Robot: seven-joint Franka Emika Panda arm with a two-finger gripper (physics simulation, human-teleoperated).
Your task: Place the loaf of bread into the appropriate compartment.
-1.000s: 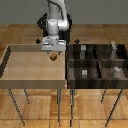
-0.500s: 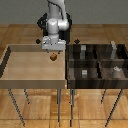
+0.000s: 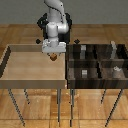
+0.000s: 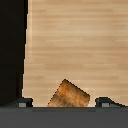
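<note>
Loaf of bread [image 4: 69, 94]: small golden-brown lump with a darker crust, tilted on 1 corner, sitting between the 2 dark fingertips [image 4: 106, 101] in the wrist view. In the exterior view it shows as a tan speck [image 3: 53, 57] right under the gripper [image 3: 53, 55]. It still rests on the floor of the pale-wood tray [image 3: 30, 75], near the tray's far corner on the exterior view's right.

Gripper: open wide, with a gap between the loaf and each finger as far as I can judge (the contact faces themselves are cut off at the frame edge). Arm upright above it, wrist pointing straight down.

Dark striped-wood bin [image 3: 98, 62] stands just beside the tray, on the exterior view's right, divided into 4 cells. The near cell next to the tray holds a small grey cube [image 3: 84, 73]; that is my reading of the target compartment [image 3: 80, 78]. Other cells carry pale blocks.

Risks:
- The loaf lies skewed between the open fingers, so it could get caught on an edge and twist or slip out during the carry.
- Travelling too low would clip the tray wall or the bin rim.
- Cells are small and adjacent; an early release would drop it in the wrong cell or on a divider.
</note>
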